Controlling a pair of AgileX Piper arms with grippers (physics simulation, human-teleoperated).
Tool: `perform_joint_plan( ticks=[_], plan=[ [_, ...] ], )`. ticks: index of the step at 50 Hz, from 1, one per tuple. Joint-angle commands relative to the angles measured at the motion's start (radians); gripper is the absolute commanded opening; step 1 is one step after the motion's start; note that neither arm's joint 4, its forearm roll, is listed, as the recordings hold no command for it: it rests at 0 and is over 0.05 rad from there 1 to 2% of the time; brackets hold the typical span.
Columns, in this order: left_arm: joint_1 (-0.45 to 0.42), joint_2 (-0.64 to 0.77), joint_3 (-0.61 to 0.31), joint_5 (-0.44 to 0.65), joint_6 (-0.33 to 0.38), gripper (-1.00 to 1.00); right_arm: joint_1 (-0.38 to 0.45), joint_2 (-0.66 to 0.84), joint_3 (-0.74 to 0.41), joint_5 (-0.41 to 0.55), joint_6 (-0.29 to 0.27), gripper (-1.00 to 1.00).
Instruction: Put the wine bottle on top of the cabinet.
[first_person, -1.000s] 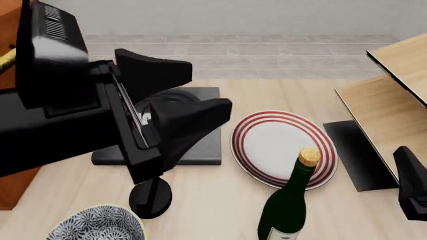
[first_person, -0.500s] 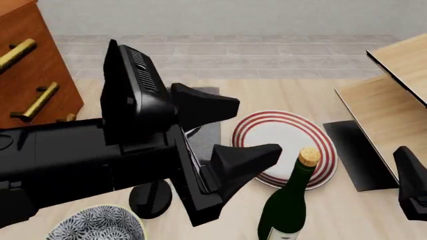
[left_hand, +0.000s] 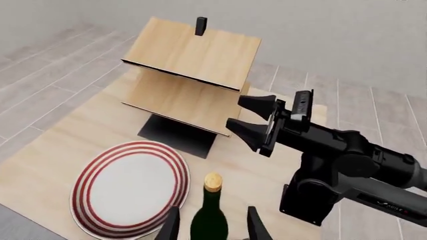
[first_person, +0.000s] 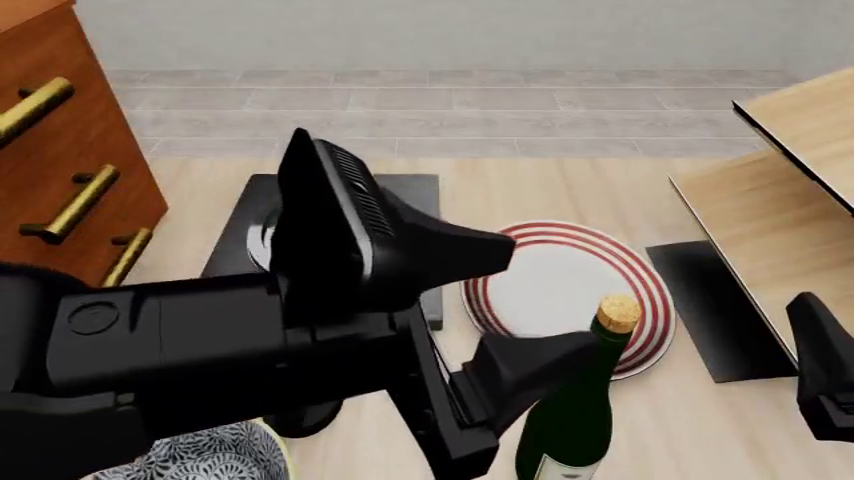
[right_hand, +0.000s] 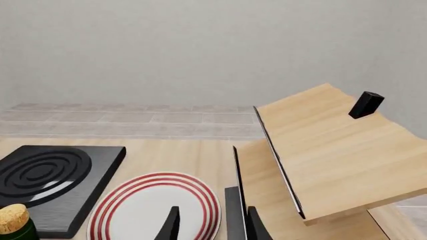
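Just short of the tall dark green glass wine bottle (first_person: 574, 420), my left gripper (first_person: 514, 310) stood open, approaching it to grasp; my right gripper (right_hand: 210, 227) rested apart, open.

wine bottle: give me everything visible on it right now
The wine bottle is dark green glass with a tan cork on a slim neck, standing upright on the light wood table near its front edge, beside the red-ringed plate. Its label is barely in frame. The open left gripper is lined up with it but still just short of it. The right gripper is elsewhere.
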Motion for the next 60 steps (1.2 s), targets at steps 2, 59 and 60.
perform_joint_plan(
  ticks=[2, 59, 60],
  plan=[
    [0.0, 0.036, 0.02, -0.046, -0.024, 1.0, 0.0, 0.0, 0.001, -0.001, 0.0, 1.0],
    [-0.029, 0.181, -0.076, -0.046, 0.042, 1.0, -0.001, 0.001, 0.002, -0.002, 0.001, 1.0],
    [-0.029, 0.182, -0.079, -0.045, 0.042, 1.0, -0.001, 0.001, 0.002, -0.001, 0.001, 1.0]
  ],
)
